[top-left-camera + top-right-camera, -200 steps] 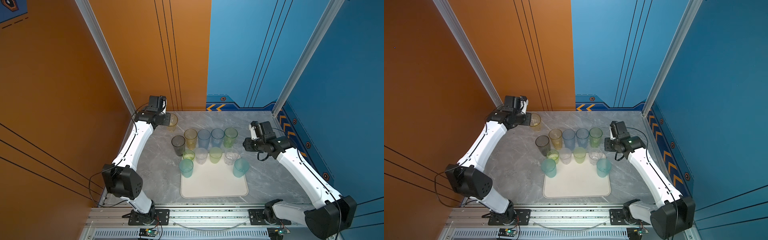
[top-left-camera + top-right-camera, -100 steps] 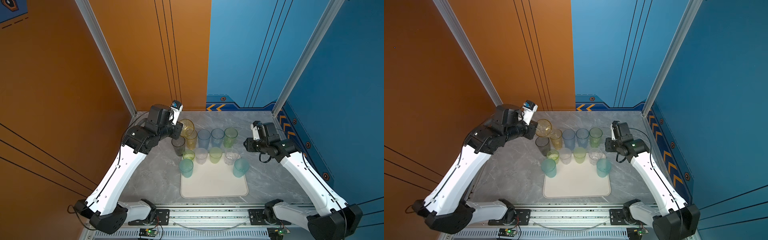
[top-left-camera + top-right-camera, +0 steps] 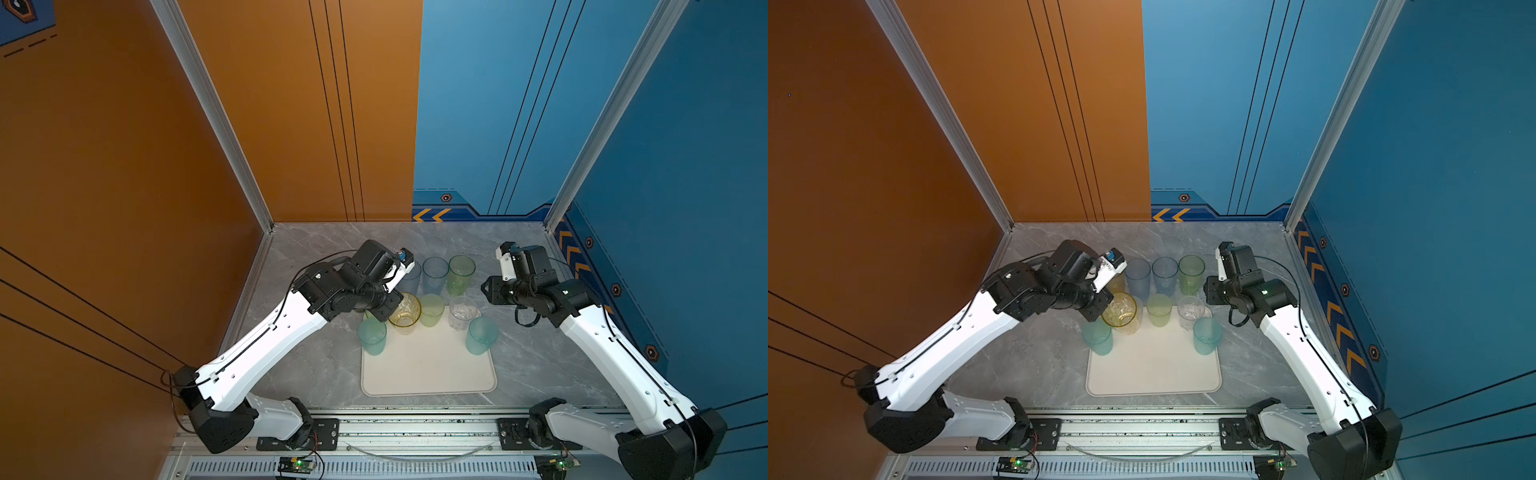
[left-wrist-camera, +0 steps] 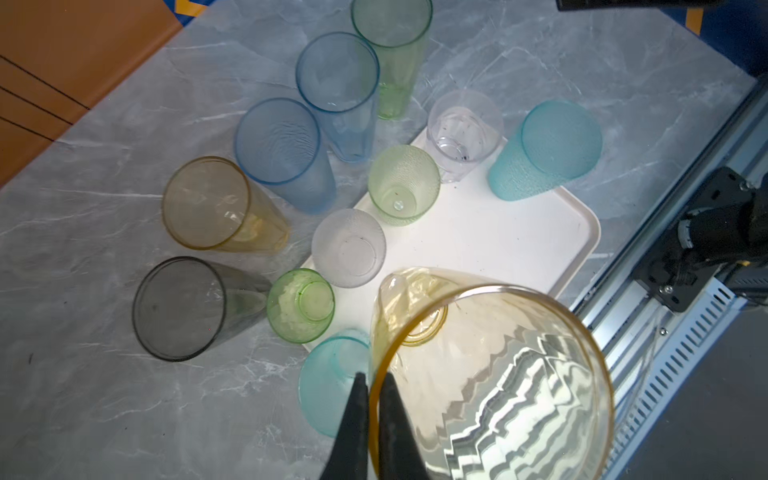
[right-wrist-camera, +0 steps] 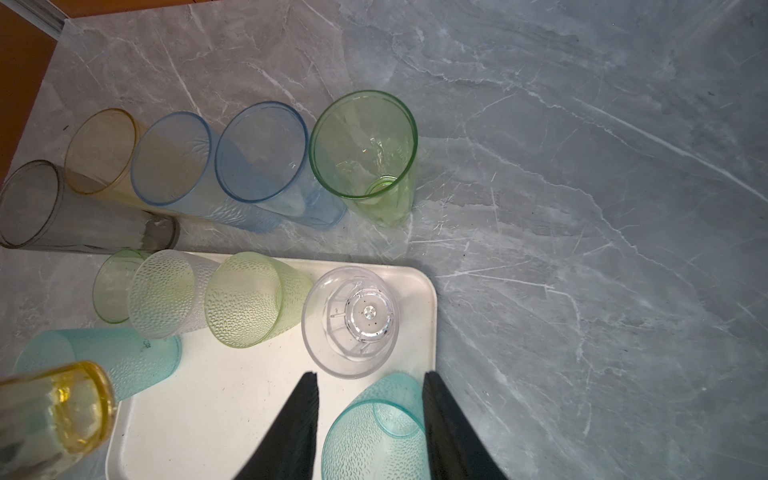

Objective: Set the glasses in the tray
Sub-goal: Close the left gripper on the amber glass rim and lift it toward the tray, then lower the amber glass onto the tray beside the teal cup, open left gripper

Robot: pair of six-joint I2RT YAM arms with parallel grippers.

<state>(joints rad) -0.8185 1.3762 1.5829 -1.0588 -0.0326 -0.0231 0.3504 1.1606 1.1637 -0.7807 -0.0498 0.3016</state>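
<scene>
My left gripper (image 4: 374, 380) is shut on the rim of a yellow ribbed glass (image 4: 490, 374), one finger inside and one outside. In both top views it holds this glass (image 3: 404, 311) (image 3: 1120, 312) above the back left of the cream tray (image 3: 428, 374). Two teal glasses (image 3: 372, 336) (image 3: 481, 336), a light green one (image 3: 431, 309) and a clear one (image 3: 462, 311) stand along the tray's back part. My right gripper (image 5: 370, 376) hangs open above the right teal glass (image 5: 374, 436), apart from it. In a top view this gripper (image 3: 486, 289) sits beside the clear glass.
Behind the tray a row of tall glasses stands on the marble table: smoky grey (image 4: 178, 307), yellow (image 4: 208, 203), two blue (image 4: 278, 141) (image 4: 337, 72) and green (image 4: 390, 20). A small green glass (image 4: 300, 305) and a clear textured one (image 4: 349, 247) stand at the tray's back left corner.
My left arm has swung from the back left corner toward the tray, carrying the yellow ribbed glass over the row of tall glasses. The right arm has barely moved.
</scene>
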